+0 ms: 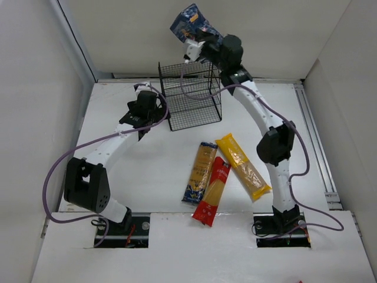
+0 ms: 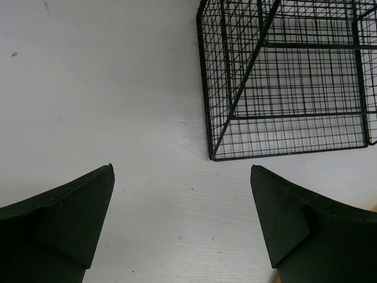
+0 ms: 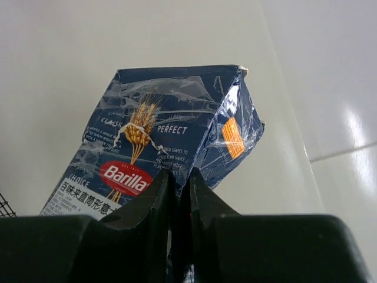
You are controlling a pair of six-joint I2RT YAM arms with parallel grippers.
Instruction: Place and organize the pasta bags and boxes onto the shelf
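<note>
My right gripper (image 1: 197, 47) is shut on the dark blue pasta box (image 1: 191, 25) and holds it tilted in the air above the back of the black wire shelf (image 1: 189, 94). In the right wrist view my right gripper (image 3: 179, 177) pinches an edge of the box (image 3: 171, 135). My left gripper (image 1: 143, 112) is open and empty, low over the table just left of the shelf; in its wrist view my left gripper (image 2: 181, 171) faces the shelf's front corner (image 2: 283, 88). The orange-tan bag (image 1: 200, 171), red bag (image 1: 213, 190) and yellow bag (image 1: 242, 165) lie on the table.
White walls close in the table at the back and both sides. A metal rail (image 1: 315, 135) runs along the right edge. Purple cables (image 1: 65, 159) loop off both arms.
</note>
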